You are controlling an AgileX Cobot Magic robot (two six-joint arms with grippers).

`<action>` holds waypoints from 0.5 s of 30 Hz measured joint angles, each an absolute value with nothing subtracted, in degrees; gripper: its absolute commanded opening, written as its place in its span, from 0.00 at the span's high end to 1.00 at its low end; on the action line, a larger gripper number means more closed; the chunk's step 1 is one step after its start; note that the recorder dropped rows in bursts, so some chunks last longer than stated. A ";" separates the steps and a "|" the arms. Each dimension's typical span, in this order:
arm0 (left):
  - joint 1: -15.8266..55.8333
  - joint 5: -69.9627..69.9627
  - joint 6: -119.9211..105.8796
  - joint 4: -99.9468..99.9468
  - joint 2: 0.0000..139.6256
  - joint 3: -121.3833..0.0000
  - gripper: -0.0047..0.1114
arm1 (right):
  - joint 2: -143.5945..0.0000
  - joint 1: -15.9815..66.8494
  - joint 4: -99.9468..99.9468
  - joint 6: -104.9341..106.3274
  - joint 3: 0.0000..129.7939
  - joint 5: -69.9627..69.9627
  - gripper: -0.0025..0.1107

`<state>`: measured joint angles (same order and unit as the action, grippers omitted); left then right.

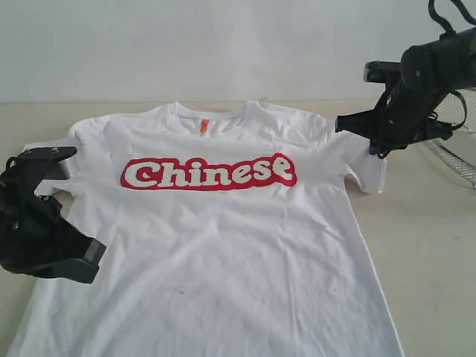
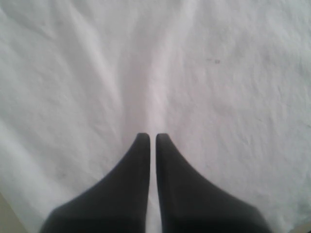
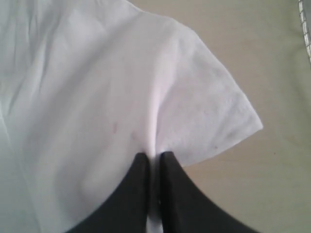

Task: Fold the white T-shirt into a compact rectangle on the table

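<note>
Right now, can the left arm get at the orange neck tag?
Probably yes: the orange neck tag lies uncovered, only flat white T-shirt between it and the left tool; the right tool pinches a sleeve.

Silver wire-mesh basket (image 1: pixel 455 165) at right edge of exterior view, mid-height, partly cut off. Its rim (image 3: pixel 305 29) shows in upper right corner of right wrist view. Plain pale wall (image 1: pixel 186 44) across exterior top.

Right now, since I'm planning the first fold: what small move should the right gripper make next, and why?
Probably lift the right gripper slightly and carry the sleeve inward, toward the lettering. Its jaws are shut on the white T-shirt's sleeve, and the shirt lies flat and unfolded on the table.
</note>
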<state>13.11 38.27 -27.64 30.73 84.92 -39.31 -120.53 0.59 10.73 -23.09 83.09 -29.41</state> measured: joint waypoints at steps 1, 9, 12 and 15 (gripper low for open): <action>13.11 38.27 -27.64 30.73 84.92 -39.31 0.92 | -120.42 0.59 10.73 -23.09 83.34 -29.41 0.98; 13.11 38.27 -27.64 30.73 84.92 -39.31 0.92 | -119.86 0.59 10.37 -22.54 83.82 -28.96 0.98; 13.11 38.27 -27.64 30.73 84.92 -39.31 0.92 | -119.86 0.88 10.26 -22.10 83.82 -28.96 0.98; 13.11 38.27 -27.64 30.73 84.92 -39.31 0.92 | -119.86 1.74 9.88 -21.61 83.82 -28.40 0.98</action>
